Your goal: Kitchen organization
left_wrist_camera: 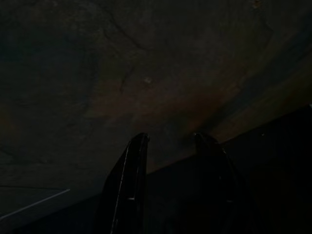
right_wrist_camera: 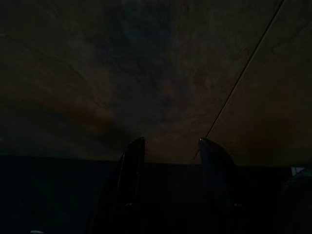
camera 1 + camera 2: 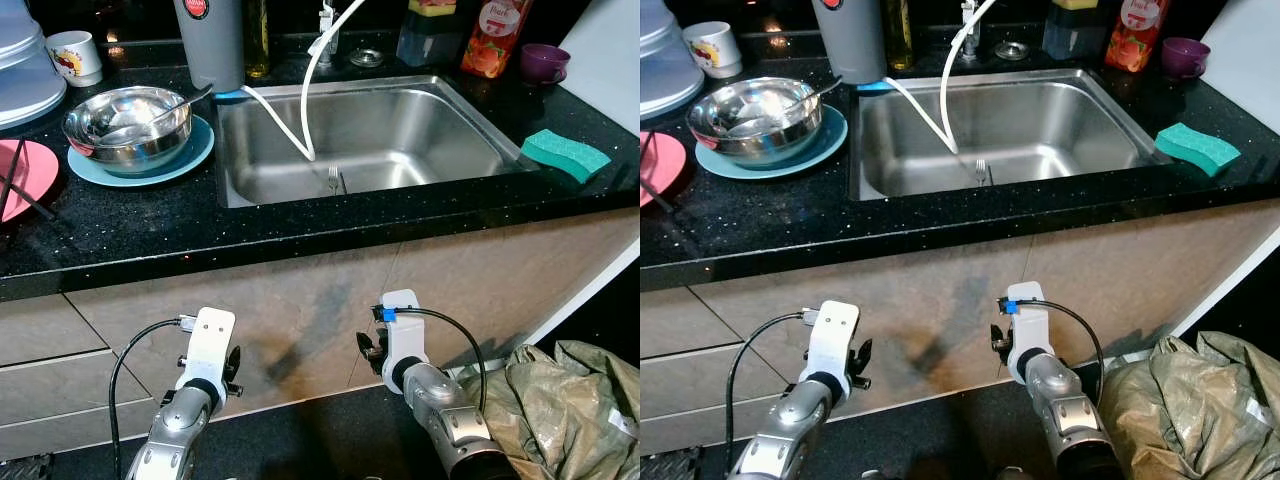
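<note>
Both eye views are sharp and evenly lit from above, with no motion blur. The steel sink (image 3: 370,135) throws soft glare off its floor and far wall, and the metal bowl (image 3: 128,125) at the left carries bright highlights. The black desk (image 3: 150,235) glitters with small specks and reflects a lamp near its far edge. Below the desk edge the cabinet front (image 3: 300,310) falls into shade, with a darker shadow patch between the two arms. Both wrist views are very dark and murky; black fingers (image 1: 127,190) show only as dim outlines with a thin edge gleam.
</note>
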`<state>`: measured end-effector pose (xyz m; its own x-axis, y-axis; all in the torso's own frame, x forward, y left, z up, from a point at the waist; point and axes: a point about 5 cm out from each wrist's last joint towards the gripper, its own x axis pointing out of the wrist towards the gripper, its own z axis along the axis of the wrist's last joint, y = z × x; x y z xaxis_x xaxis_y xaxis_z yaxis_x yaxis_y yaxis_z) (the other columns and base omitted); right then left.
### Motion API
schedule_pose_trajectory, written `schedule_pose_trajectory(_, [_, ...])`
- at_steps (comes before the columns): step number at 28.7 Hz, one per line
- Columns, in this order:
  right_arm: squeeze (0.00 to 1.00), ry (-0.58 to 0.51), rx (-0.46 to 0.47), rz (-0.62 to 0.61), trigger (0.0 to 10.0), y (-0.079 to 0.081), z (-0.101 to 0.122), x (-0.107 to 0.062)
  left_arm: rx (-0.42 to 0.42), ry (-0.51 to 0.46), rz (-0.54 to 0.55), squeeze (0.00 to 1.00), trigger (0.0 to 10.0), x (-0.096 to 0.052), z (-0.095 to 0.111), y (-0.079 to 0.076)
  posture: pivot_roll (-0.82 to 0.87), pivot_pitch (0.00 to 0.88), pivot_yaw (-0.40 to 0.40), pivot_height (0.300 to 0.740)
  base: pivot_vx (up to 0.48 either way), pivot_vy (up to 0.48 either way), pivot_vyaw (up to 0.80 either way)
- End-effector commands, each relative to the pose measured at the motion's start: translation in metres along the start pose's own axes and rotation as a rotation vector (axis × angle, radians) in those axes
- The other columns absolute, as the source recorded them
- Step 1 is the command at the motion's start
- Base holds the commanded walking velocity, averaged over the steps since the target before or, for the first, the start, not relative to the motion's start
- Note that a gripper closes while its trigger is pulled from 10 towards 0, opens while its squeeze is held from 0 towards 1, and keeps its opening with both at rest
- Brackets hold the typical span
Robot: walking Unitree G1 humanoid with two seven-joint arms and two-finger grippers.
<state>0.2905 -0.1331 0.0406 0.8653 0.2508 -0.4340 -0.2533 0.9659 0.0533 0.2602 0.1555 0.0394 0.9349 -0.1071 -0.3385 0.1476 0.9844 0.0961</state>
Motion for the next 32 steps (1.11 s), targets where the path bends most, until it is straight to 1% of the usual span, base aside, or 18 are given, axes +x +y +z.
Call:
schedule_pose_trajectory(1, [0.0,0.008,0.0,-0.009,10.0,-0.001,-0.004,-0.002,0.009,0.003,-0.013,0.0,10.0,-0.003,-0.003,-0.001,0.01,0.124,-0.018,0.74,0.0,0.0,0.0])
schedule_pose_trajectory(4, [0.0,0.007,0.002,-0.008,10.0,-0.001,-0.004,-0.002,0.013,0.0,-0.016,0.0,10.0,-0.003,-0.003,0.0,0.01,0.12,-0.023,0.74,0.0,0.0,0.0])
schedule_pose_trajectory(7, [0.0,0.012,-0.006,-0.001,10.0,-0.001,-0.003,-0.002,0.026,0.002,-0.045,0.0,10.0,-0.002,-0.004,0.0,0.0,0.119,-0.037,0.74,0.0,0.0,0.0])
schedule_pose_trajectory(11, [0.0,0.015,-0.019,-0.004,10.0,-0.006,-0.001,-0.004,-0.03,-0.003,-0.009,0.0,10.0,0.0,-0.003,0.001,-0.02,0.124,-0.048,0.74,0.0,0.0,0.0])
schedule_pose_trajectory(17, [0.0,0.009,-0.03,-0.015,10.0,-0.013,0.004,-0.008,-0.023,-0.009,-0.004,0.0,10.0,0.004,-0.001,0.0,-0.05,0.138,-0.052,0.74,0.0,0.0,0.0])
schedule_pose_trajectory(20, [0.0,0.002,-0.032,-0.022,10.0,-0.016,0.008,-0.008,0.0,-0.019,0.004,0.0,10.0,0.008,0.002,0.002,-0.05,0.135,-0.044,0.74,0.0,0.0,0.0])
schedule_pose_trajectory(25, [0.0,-0.021,-0.012,-0.04,10.0,-0.015,0.012,-0.005,-0.002,-0.01,0.015,0.0,10.0,0.015,0.004,0.008,-0.04,0.121,-0.017,0.74,0.0,0.0,0.0])
schedule_pose_trajectory(29, [0.0,-0.025,0.003,-0.038,10.0,-0.011,0.013,-0.003,-0.009,0.003,-0.022,0.0,10.0,0.017,0.005,0.008,0.0,0.119,0.001,0.74,0.0,0.0,0.0])
schedule_pose_trajectory(32, [0.0,-0.027,0.012,-0.041,10.0,-0.01,0.012,-0.001,-0.01,-0.007,-0.046,0.0,10.0,0.014,0.007,0.007,0.01,0.118,0.0,0.74,0.0,0.0,0.0])
